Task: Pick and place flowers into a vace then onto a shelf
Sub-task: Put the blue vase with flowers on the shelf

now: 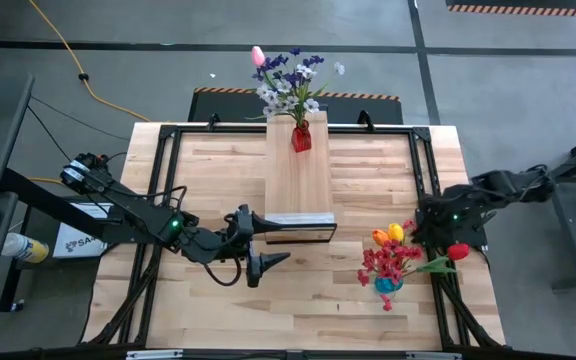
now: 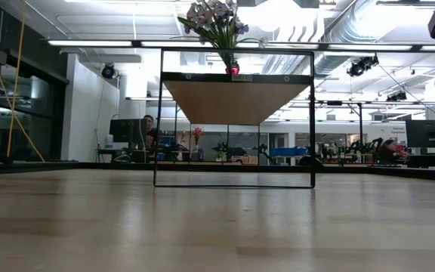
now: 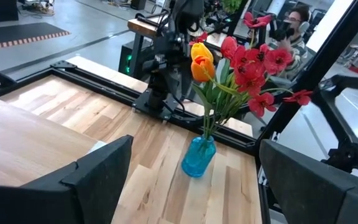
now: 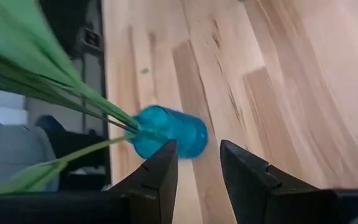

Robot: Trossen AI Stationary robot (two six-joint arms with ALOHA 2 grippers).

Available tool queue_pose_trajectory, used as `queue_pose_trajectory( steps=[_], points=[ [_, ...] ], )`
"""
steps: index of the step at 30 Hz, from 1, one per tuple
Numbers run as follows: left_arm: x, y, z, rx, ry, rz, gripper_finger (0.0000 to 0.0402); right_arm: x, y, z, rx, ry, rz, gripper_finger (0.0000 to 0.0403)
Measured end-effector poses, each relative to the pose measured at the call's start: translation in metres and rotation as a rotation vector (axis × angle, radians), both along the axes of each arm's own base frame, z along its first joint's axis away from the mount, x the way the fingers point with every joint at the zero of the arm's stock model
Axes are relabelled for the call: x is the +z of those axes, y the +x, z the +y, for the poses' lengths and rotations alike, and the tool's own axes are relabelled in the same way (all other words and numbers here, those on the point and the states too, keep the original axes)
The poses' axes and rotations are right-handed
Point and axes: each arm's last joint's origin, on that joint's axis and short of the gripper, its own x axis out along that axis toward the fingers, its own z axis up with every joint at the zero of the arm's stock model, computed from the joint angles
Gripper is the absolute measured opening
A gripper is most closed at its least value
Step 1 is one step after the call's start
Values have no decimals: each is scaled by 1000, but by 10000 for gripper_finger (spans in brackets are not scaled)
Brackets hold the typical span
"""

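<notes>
Right gripper (image 4: 197,163), fingers narrowly parted on nothing, above blue vase (image 1: 387,285) of red and orange flowers (image 1: 393,256) at table's 4 o'clock | left gripper (image 1: 268,243) wide open, empty, at shelf's (image 1: 298,180) 6 o'clock end | red vase (image 1: 301,137) of purple-white blooms at shelf's 12 o'clock.

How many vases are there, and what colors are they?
Red vase, on the shelf with purple and white flowers: 1
Blue vase, on the table with red, orange and yellow flowers: 1
Total: 2 vases
</notes>
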Motion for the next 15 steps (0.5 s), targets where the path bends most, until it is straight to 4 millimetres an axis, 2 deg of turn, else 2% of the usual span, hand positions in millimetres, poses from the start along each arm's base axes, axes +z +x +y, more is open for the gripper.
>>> queue_pose_trajectory(
  steps=[8, 15],
  points=[
    [0, 0, -1, -21, 16, 5, 387, -6, 20, 8, 48, -11, 170, 112],
    [0, 0, -1, -48, 12, 9, 386, -8, 24, 9, 38, -19, 203, 112]
  ],
)
